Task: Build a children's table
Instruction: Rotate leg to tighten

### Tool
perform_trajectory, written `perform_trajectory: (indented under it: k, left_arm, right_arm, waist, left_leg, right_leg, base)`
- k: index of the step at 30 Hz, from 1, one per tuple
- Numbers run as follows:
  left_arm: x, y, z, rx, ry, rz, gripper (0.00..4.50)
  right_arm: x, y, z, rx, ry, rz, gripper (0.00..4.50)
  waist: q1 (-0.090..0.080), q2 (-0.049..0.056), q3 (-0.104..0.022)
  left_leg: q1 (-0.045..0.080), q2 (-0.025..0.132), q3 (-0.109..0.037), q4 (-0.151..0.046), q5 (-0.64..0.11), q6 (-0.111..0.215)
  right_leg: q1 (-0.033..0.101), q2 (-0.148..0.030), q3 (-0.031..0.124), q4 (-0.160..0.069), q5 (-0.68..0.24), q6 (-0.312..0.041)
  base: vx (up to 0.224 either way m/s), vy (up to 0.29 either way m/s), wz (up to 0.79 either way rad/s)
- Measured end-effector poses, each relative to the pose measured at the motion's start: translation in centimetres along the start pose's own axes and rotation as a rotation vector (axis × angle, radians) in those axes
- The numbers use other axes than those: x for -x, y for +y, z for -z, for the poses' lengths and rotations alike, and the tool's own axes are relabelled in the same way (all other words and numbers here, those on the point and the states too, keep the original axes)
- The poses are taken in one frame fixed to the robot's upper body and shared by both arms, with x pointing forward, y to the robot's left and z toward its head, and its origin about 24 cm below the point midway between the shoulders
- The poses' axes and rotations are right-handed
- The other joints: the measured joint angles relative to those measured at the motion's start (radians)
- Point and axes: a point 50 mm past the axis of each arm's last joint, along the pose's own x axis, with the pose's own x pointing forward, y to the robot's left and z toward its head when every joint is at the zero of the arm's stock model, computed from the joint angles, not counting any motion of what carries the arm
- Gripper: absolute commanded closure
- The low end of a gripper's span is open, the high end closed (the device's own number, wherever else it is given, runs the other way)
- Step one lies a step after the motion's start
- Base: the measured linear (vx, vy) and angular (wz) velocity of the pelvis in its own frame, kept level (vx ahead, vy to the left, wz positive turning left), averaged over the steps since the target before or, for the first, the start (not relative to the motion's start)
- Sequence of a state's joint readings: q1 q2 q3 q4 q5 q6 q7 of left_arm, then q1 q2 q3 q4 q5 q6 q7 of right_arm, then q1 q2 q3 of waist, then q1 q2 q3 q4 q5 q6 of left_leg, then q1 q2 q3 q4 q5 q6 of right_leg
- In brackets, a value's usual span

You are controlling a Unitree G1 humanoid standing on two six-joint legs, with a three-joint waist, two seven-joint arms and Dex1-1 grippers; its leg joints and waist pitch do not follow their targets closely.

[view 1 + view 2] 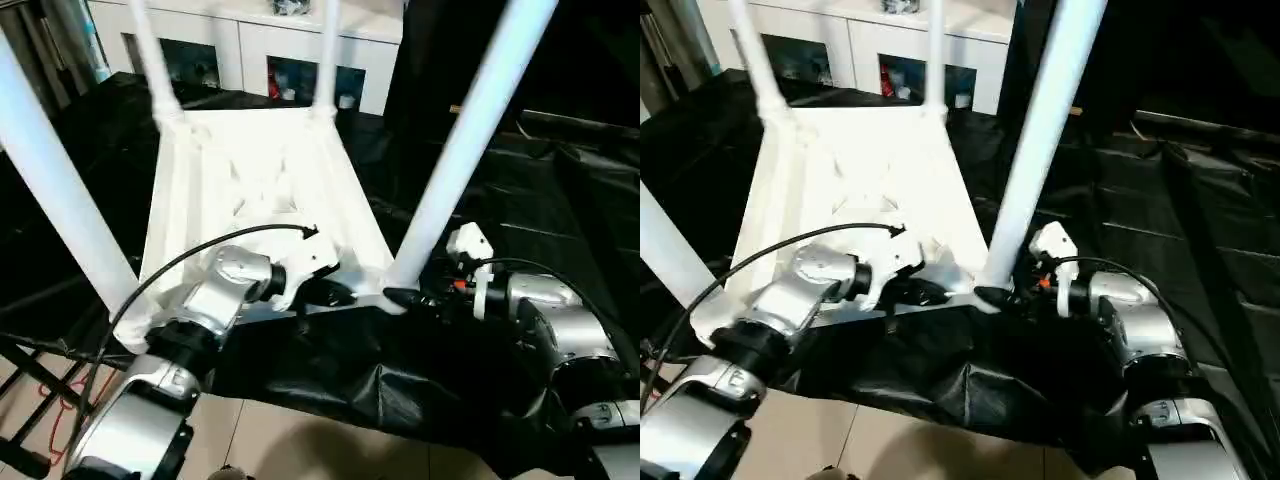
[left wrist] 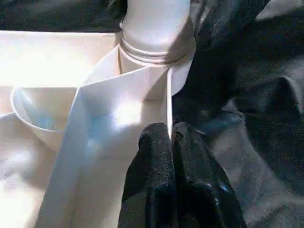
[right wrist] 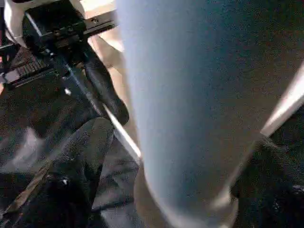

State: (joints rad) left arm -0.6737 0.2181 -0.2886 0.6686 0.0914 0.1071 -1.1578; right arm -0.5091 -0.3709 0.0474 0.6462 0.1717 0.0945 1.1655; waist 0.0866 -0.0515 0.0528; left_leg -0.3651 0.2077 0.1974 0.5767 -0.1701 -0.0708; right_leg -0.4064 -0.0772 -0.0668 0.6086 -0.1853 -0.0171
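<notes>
While the left hand (image 2: 172,142) pinches the rim of the upturned children's table (image 1: 265,190), the near right leg (image 1: 455,165) rises upright between the open right hand's (image 1: 410,296) fingers.

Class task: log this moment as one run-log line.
table: upside down, four legs up | left gripper: shut on rim | right gripper: open around leg

Left pincer (image 1: 335,293) pinched closed; right pincer (image 1: 400,297) spread wide.
</notes>
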Motion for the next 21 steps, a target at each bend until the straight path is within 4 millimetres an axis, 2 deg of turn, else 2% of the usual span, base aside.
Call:
perform_trajectory:
  k: [6, 14, 21]
  left_arm:
    - [0.11, -0.06, 0.03, -0.003, -0.001, 0.004, 4.5]
    - [0.29, -0.03, 0.13, 0.001, 0.0, 0.005, 4.5]
    - [0.35, -0.02, 0.18, 0.004, 0.003, 0.006, 4.5]
  right_arm:
    - [-0.16, -0.36, 0.39, -0.022, 0.024, 0.034, 0.74]
    - [-0.27, -0.47, 0.22, -0.042, 0.032, 0.011, 1.56]
    - [-0.22, -0.47, 0.29, -0.053, 0.033, 0.008, 2.01]
  waist:
    - [0.0, 0.0, 0.0]
    - [0.0, 0.0, 0.0]
    - [0.0, 0.0, 0.0]
  left_leg:
    - [0.0, 0.0, 0.0, 0.0, 0.0, 0.0]
    - [0.0, 0.0, 0.0, 0.001, 0.0, 0.0]
    - [0.0, 0.0, 0.0, 0.001, 0.0, 0.0]
  right_leg:
    - [0.0, 0.0, 0.0, 0.0, 0.0, 0.0]
    - [0.0, 0.0, 0.0, 0.001, 0.0, 0.0]
    - [0.0, 0.0, 0.0, 0.001, 0.0, 0.0]
  base:
    - [0.0, 0.0, 0.0]
    - [0.0, 0.0, 0.0]
    - [0.0, 0.0, 0.0]
